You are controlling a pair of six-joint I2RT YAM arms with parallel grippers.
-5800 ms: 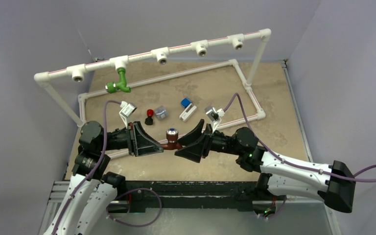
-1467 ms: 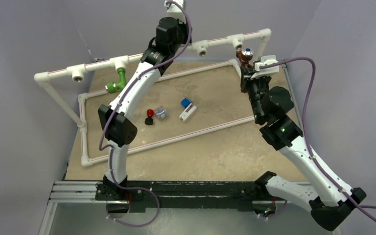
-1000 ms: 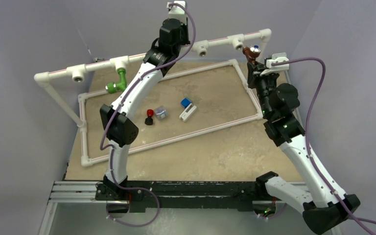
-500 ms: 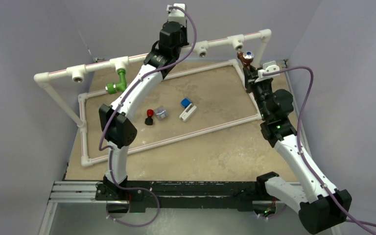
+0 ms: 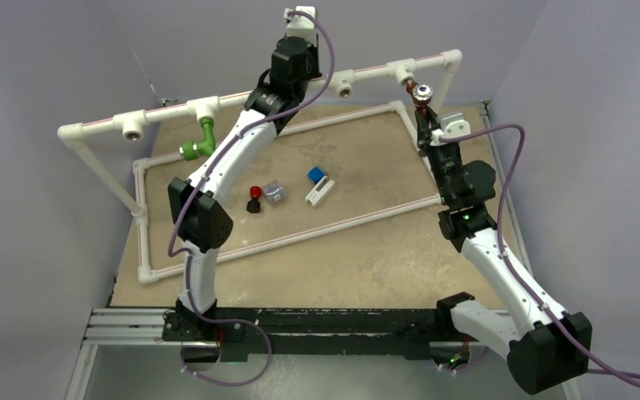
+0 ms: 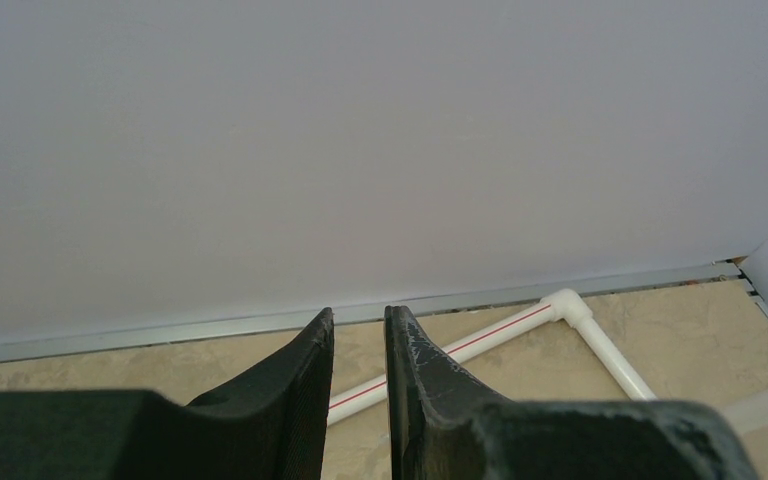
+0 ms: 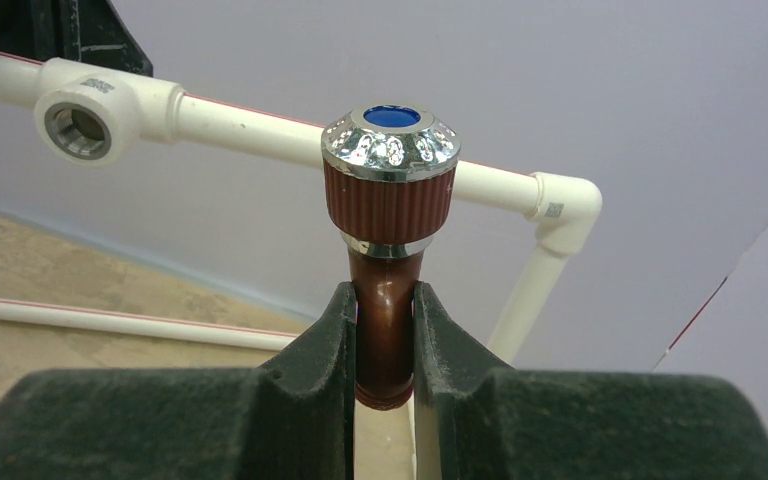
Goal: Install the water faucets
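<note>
The reddish-brown faucet stands upright between my right gripper's fingers, its chrome knob with a blue cap on top. My right gripper is shut on its stem. From above, this faucet sits just below the rightmost tee of the raised white rail. The green faucet hangs from the second tee from the left. My left gripper is held up at the rail's middle, pointing at the back wall. Its fingers are a narrow gap apart with nothing between them.
On the tan floor lie a red-and-black knob, a grey block and a blue-white block, inside the white pipe base frame. My left arm crosses above the rail. An open tee socket shows left of the held faucet.
My right arm has swung right and straightened, turning the brown faucet more upright just under the rightmost tee. The left arm has moved up to the rail.
</note>
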